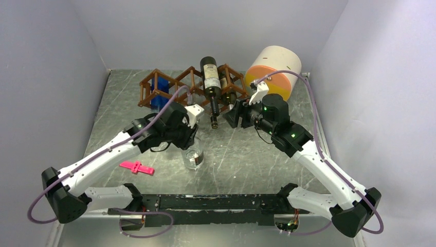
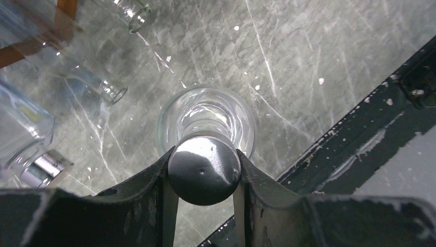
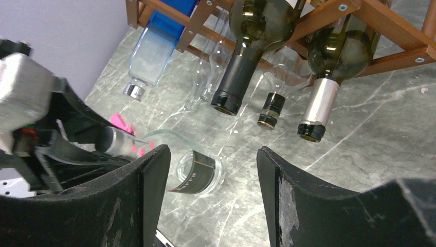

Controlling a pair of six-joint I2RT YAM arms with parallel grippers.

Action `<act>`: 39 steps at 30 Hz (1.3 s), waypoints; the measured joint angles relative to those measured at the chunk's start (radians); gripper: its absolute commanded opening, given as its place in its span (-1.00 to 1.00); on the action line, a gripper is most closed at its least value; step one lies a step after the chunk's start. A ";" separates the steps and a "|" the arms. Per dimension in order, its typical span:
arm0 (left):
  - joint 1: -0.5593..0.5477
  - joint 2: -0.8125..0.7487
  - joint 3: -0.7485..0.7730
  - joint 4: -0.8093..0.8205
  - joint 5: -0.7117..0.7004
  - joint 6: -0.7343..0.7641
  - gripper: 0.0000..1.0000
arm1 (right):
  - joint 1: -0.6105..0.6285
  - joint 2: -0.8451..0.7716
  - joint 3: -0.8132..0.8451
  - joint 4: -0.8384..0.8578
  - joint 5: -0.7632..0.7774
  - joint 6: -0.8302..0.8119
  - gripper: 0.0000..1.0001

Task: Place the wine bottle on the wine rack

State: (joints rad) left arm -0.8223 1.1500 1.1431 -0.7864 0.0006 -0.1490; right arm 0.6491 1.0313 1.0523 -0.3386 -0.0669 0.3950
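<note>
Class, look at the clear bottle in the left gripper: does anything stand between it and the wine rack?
Nothing lies on the table between the clear bottle and the wine rack. But necks of racked bottles jut toward it, the top dark bottle most.

We count one wooden wine rack [image 1: 146,90] at upper centre, one black-capped dark bottle [image 3: 239,72], one foil-capped dark bottle [image 3: 319,100], one blue-tinted bottle [image 3: 154,51], one clear upright bottle [image 1: 194,157] at centre, one pink plastic piece [image 1: 137,168] lower left, one cream-and-orange cylinder [image 1: 272,69] upper right.
</note>
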 measured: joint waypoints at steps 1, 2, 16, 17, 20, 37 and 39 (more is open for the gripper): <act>-0.011 0.014 -0.006 0.008 -0.013 0.003 -0.33 | 0.000 -0.001 0.000 -0.004 -0.003 -0.003 0.34; -0.019 0.025 -0.012 0.021 -0.021 0.005 -0.22 | 0.000 -0.001 0.000 -0.009 -0.006 -0.008 0.36; -0.032 -0.104 -0.059 0.179 -0.021 0.023 0.62 | 0.000 -0.016 0.000 -0.058 -0.029 -0.061 0.55; -0.032 -0.114 -0.055 0.183 -0.024 0.023 0.61 | 0.000 -0.017 0.000 -0.059 -0.037 -0.068 0.57; -0.032 -0.148 -0.028 0.198 -0.074 0.021 0.61 | 0.001 -0.001 0.018 -0.086 -0.053 -0.098 0.57; -0.032 -0.417 -0.066 0.319 -0.677 -0.069 0.68 | 0.418 0.331 0.265 -0.139 0.075 -0.272 0.59; -0.032 -0.419 -0.072 0.307 -0.691 -0.082 0.69 | 0.436 0.381 0.286 -0.142 0.101 -0.279 0.59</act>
State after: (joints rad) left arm -0.8547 0.7311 1.0714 -0.4793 -0.6907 -0.2314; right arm 1.0851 1.4128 1.3388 -0.4808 0.0345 0.1158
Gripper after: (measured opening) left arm 0.840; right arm 0.793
